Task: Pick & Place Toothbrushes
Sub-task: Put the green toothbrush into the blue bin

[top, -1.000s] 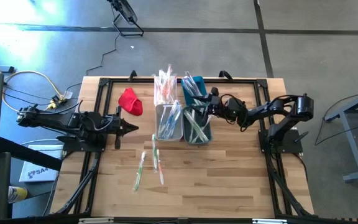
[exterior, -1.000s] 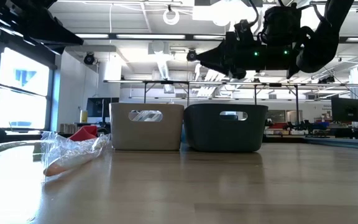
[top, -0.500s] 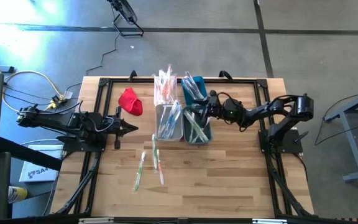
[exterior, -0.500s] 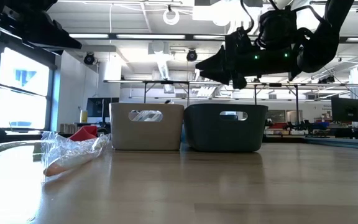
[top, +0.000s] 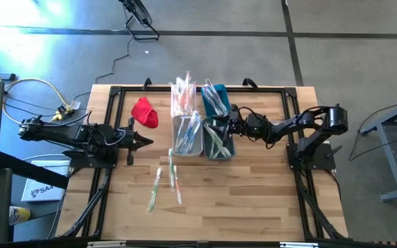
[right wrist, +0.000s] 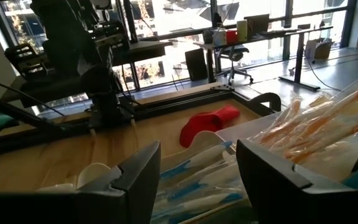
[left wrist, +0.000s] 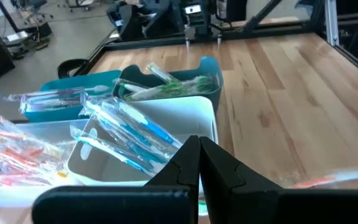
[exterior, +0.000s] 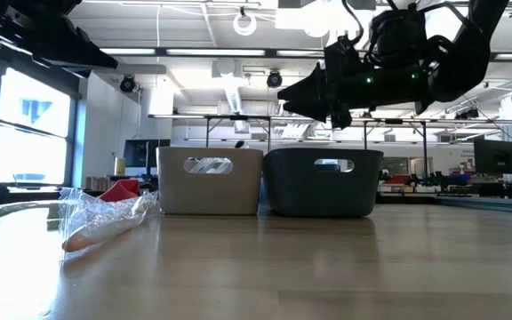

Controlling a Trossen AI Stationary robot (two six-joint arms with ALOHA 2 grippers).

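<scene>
Wrapped toothbrushes fill four small bins mid-table: orange and pink ones in the far white bin (top: 182,95), blue and white ones in the far teal bin (top: 215,98), blue ones in the near white bin (top: 187,135), green ones in the near dark bin (top: 218,142). A few loose toothbrushes (top: 165,180) lie flat on the wood nearer the front. My right gripper (top: 228,125) hovers open and empty above the dark bin (exterior: 323,182), also seen in its wrist view (right wrist: 197,168). My left gripper (top: 145,142) is shut and empty, left of the bins (left wrist: 199,149).
A red cloth (top: 145,112) lies at the far left of the bins. A black frame (top: 113,96) runs around the work area. A wrapped orange toothbrush (exterior: 105,222) lies near the low camera. Bare wood (top: 253,200) spreads across the table's near half.
My right gripper has shifted a little toward the table's front edge above the dark bin and has sunk slightly, its fingers tipping down. The bins and toothbrushes stay where they were.
</scene>
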